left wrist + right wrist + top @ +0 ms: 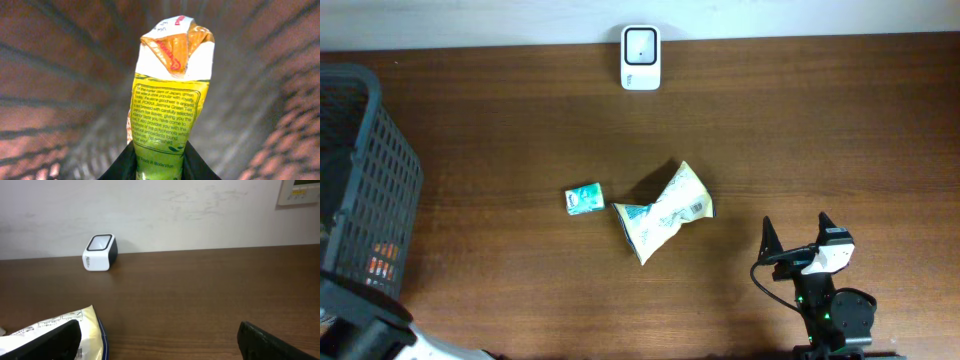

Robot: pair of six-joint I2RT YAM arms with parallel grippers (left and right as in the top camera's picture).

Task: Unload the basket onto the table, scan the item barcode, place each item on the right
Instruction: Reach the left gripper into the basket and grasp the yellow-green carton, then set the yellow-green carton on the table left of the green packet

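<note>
Clamping one tea pack (167,115) is left gripper (160,152); right gripper (796,226) gapes empty; one bag (665,212), one scanner (640,57).

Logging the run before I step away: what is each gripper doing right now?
Left gripper: closed on the jasmine green tea carton.
Right gripper: open, holding nothing.
</note>
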